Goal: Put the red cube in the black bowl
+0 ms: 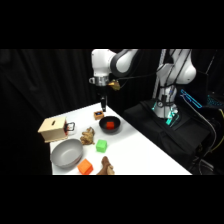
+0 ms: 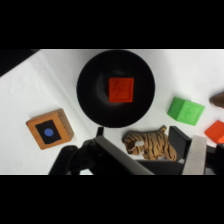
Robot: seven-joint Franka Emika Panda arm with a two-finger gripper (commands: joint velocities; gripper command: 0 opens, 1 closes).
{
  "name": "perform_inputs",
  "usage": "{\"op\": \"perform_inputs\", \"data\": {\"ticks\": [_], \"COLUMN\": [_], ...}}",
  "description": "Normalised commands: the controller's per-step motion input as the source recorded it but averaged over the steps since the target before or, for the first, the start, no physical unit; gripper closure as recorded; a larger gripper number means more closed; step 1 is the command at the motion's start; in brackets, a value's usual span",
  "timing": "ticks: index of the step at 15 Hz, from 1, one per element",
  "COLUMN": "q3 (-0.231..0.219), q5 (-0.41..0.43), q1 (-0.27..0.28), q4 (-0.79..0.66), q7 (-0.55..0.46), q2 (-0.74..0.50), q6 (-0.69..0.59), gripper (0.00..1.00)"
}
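The red cube (image 2: 121,90) lies flat in the middle of the black bowl (image 2: 90,102), with nothing touching it. In the side view the same cube (image 1: 109,123) shows as a red spot inside the bowl (image 1: 110,130) near the table's far edge. My gripper (image 1: 103,106) hangs above the tiger toy's side of the bowl, clear of it. In the wrist view the gripper (image 2: 155,157) is open, its fingers (image 2: 196,155) spread apart at the bottom edge with nothing held between them.
A striped tiger toy (image 2: 148,142) lies beside the bowl. Nearby are a green cube (image 2: 185,110), an orange cube (image 2: 216,131) and a wooden tile with a blue dot (image 2: 49,129). A grey bowl (image 1: 66,152), a wooden box (image 1: 53,128) and a brown toy (image 1: 106,166) stand toward the front left.
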Motion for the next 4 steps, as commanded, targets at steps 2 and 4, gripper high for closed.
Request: {"op": "perform_inputs", "data": {"ticks": [2,4], "q3": [0.008,0.020], "q5": [-0.153,-0.135], "q1": [0.004,0.003], "q4": [0.08,0.06], "q7": [0.02,0.00], "q2": [-0.26,-0.25], "q6": [-0.31,-0.26], "gripper": [0.00,0.00]}}
